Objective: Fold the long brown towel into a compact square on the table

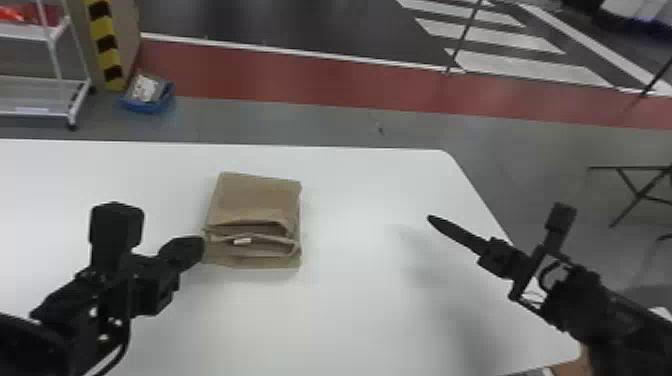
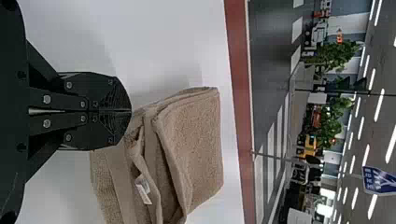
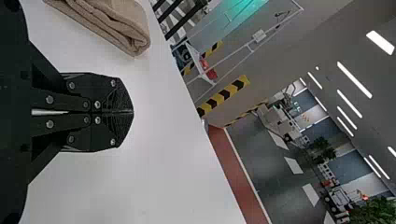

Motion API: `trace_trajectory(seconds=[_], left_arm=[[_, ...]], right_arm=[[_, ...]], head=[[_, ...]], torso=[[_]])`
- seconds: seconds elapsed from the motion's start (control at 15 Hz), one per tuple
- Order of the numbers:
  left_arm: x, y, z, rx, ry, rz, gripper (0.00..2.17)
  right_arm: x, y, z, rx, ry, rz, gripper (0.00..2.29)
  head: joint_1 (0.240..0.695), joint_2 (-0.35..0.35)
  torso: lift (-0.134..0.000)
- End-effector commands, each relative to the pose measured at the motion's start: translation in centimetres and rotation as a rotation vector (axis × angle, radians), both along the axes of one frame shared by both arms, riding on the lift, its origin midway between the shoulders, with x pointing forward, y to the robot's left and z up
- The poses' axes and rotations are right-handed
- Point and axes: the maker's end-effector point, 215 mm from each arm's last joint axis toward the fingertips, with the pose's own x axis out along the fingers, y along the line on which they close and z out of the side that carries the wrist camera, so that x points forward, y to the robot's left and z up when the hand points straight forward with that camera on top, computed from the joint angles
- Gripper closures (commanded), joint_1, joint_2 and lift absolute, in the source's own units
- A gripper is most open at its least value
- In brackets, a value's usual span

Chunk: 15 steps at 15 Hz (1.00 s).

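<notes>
While the left gripper (image 1: 199, 245) has its fingers pressed together on nothing, the folded brown towel (image 1: 257, 200) lies just beside its tips; the right gripper (image 1: 432, 220), closed and empty, hangs well apart from the towel.

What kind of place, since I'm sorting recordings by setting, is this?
Probably a large indoor hall, perhaps a robot test area mocked up as a street: long white ceiling strip lights show above white painted crosswalk stripes on dark grey flooring, and a blue road sign.

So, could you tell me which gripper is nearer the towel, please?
The left gripper, beside the towel; the right gripper is well off to the right, over the table.
</notes>
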Motion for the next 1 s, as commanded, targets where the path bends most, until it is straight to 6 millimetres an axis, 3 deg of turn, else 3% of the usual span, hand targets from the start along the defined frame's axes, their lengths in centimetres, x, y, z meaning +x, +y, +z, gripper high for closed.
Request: trace_trajectory(seconds=[0.0,0.2,0.47,0.73,0.87,0.93], left_arm=[[-1.0,-1.0,-0.2,-0.033,0.017,-0.013,1.41],[-2.6,-2.9,0.1,-0.049,0.019,-0.047,1.41],[-2.1,-1.6,0.6,-0.032,0.001,-0.01,1.41],[0.6,3.5,5.4,-0.019,-0.119,0.108,1.41],[1.1,4.5,7.9,-0.014,-0.184,0.145,1.38],[1.2,4.5,9.3,-0.012,-0.214,0.149,1.38]], right_arm=[[-0.5,-0.7,-0.1,0.008,0.0,-0.014,1.95],[-0.2,-0.5,0.0,0.003,-0.006,-0.01,1.95],[-0.3,0.4,-0.4,0.01,0.002,-0.001,1.95],[-1.0,2.6,1.7,-0.085,-0.028,0.026,1.94],[-0.8,4.1,3.3,-0.17,-0.054,0.038,1.93],[-0.6,5.2,4.1,-0.21,-0.067,0.042,1.82]], head=[[0.695,-0.316],[0.695,-0.35],[0.695,-0.35],[0.695,-0.327],[0.695,-0.284],[0.695,-0.268]], torso=[[-0.128],[-0.128],[-0.128],[-0.128],[-0.128],[-0.128]])
